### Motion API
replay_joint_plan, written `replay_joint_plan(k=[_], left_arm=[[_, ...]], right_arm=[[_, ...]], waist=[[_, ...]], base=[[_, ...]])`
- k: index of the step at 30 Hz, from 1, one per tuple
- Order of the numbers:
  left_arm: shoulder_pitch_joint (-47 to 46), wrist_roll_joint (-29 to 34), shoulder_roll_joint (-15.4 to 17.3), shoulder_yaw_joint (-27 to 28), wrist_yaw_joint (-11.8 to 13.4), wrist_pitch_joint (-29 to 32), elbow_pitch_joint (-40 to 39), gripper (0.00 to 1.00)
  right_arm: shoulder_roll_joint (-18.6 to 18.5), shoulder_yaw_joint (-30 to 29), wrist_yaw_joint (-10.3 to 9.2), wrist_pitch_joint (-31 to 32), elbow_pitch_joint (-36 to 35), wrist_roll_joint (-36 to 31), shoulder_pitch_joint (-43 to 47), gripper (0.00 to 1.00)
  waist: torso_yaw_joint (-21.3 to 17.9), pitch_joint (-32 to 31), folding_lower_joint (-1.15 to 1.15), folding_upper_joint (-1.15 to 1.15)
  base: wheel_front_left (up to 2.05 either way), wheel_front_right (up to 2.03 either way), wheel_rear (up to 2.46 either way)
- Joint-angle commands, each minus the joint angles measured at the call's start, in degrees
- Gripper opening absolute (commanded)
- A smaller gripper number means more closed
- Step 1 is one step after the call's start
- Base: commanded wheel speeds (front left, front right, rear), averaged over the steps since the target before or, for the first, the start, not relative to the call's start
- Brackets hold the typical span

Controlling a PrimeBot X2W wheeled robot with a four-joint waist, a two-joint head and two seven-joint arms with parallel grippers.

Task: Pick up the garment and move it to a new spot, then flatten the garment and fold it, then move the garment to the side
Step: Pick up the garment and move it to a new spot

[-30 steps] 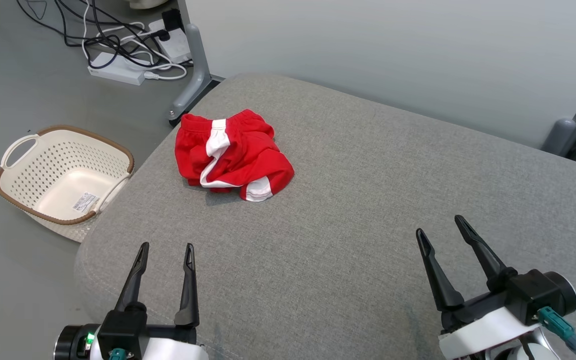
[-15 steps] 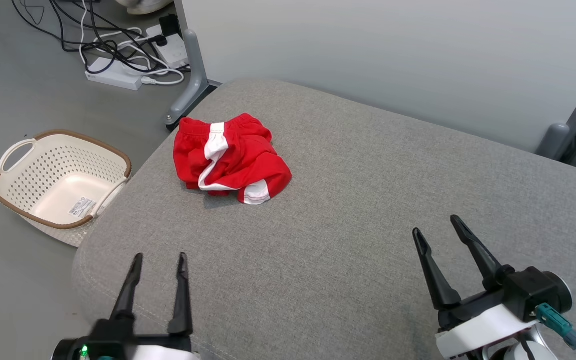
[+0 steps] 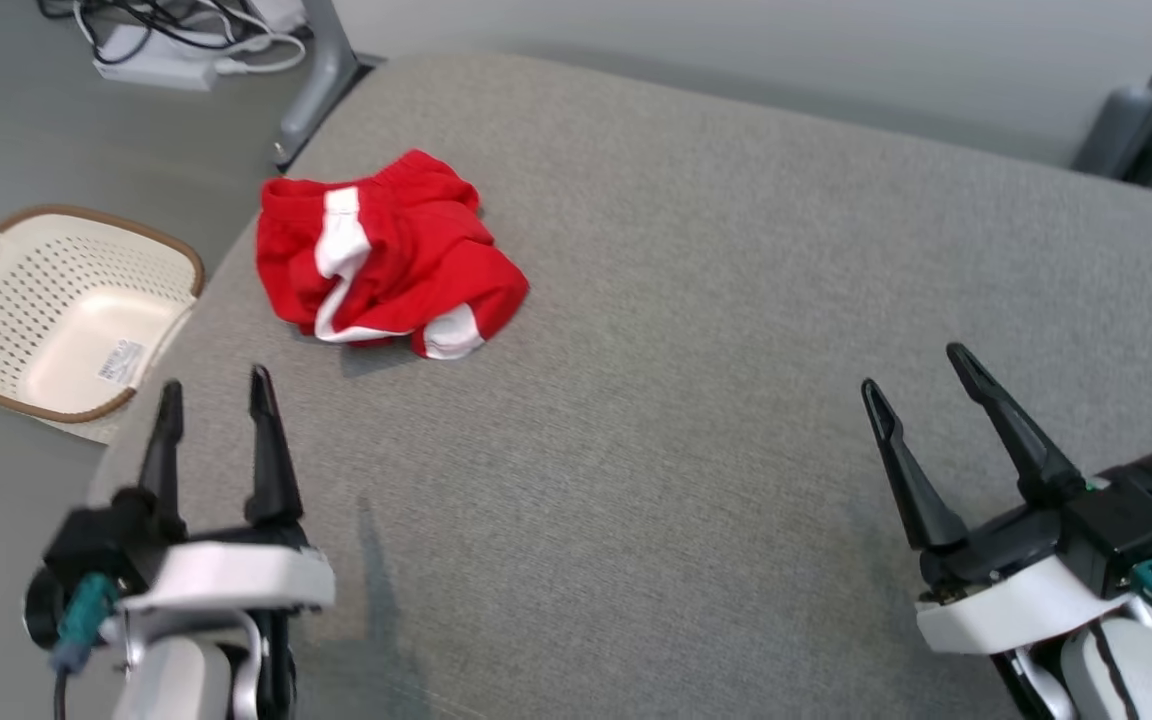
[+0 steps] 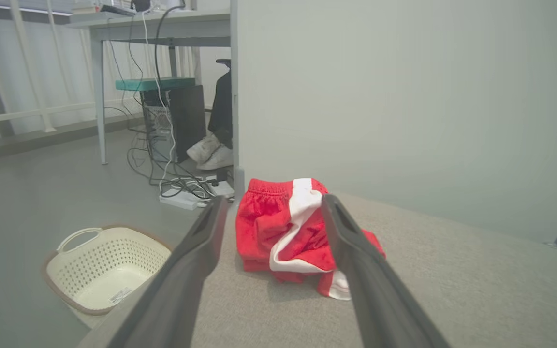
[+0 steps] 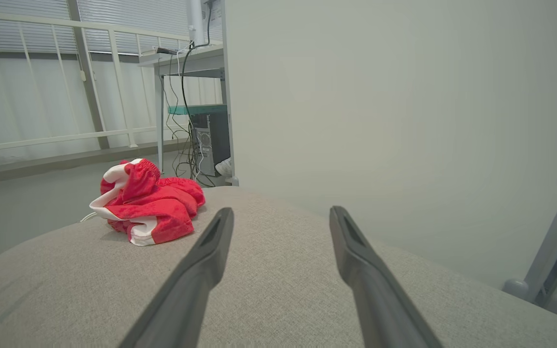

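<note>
Red shorts (image 3: 386,255): soft matt cloth. Cushion (image 3: 686,300): coarse grey weave. Basket (image 3: 56,310): perforated cream plastic, faintly glossy.

My head camera has dipped and swung, so the whole picture has slid. The red garment (image 3: 386,255), the basket (image 3: 26,290) and the power strip (image 3: 151,68) now sit higher and further left in the head view than a second ago; that shift is the camera, not the things. The left gripper (image 3: 214,380) has reached forward: its fingers (image 3: 266,450) stand closer to the garment, by the left edge of the grey cushion (image 3: 636,400), and more of its white wrist shows. The right gripper (image 3: 914,368) has also climbed in the head view.
</note>
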Motion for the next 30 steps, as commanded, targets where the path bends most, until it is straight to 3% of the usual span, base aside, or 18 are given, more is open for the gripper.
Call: replay_joint_plan(k=[1,5,11,16,23,24,25,26,30], left_arm=[[-3.47,0.13,0.56,1.07,-1.02,-0.08,1.7,1.0],[-11.83,-4.43,2.01,4.05,-4.17,1.92,9.67,1.0],[-24.17,-8.82,7.06,4.56,-8.91,12.94,18.84,1.0],[-31.25,-12.41,9.2,5.02,-9.82,23.41,25.11,1.0],[-37.11,-13.34,10.88,5.13,-8.31,29.79,32.71,1.0],[-38.31,-12.5,11.85,4.38,-8.05,30.62,35.64,0.82],[-38.64,-12.49,11.95,4.3,-8.06,30.68,36.29,0.3],[-38.97,-12.77,11.99,4.43,-8.12,30.55,36.96,0.0],[-39.82,-13.66,12.07,4.78,-8.76,29.96,39.09,0.0]], right_arm=[[-0.88,-0.12,-0.01,0.28,-1.08,-0.57,-1.48,1.0],[-2.2,0.2,-0.01,1.49,-3.49,-0.65,-3.6,1.0],[-3.36,0.95,-0.01,2.61,-5.82,-0.77,-5.88,1.0],[-3.43,2.05,-0.01,3.22,-6.32,-0.35,-6.86,1.0],[-3.72,4.18,-0.01,3.09,-6.06,-0.19,-7.77,1.0],[-3.62,4.67,-0.01,2.79,-5.69,-0.07,-8.03,1.0],[-3.55,4.63,-0.01,2.72,-5.52,0.02,-8.03,1.0],[-3.45,4.68,-0.01,2.62,-5.32,0.06,-8.0,1.0],[-3.23,4.59,-0.01,2.09,-4.33,0.22,-8.16,1.0]], waist=[[-3.15,4.53,0.0,0.0],[-5.24,8.17,0.0,0.0],[-7.16,12.12,0.0,0.0],[-8.4,14.34,0.0,0.0],[-10.07,16.41,0.0,0.0],[-10.69,16.77,0.0,0.0],[-10.86,16.81,0.0,0.0],[-11.03,16.78,0.0,0.0],[-11.48,16.27,0.0,0.0]], base=[[0.0,0.0,0.0],[0.0,0.0,0.0],[0.0,0.0,0.0],[0.0,0.0,0.0],[0.0,0.0,0.0],[0.0,0.0,0.0],[0.0,0.0,0.0],[0.0,0.0,0.0],[0.0,0.0,0.0]])
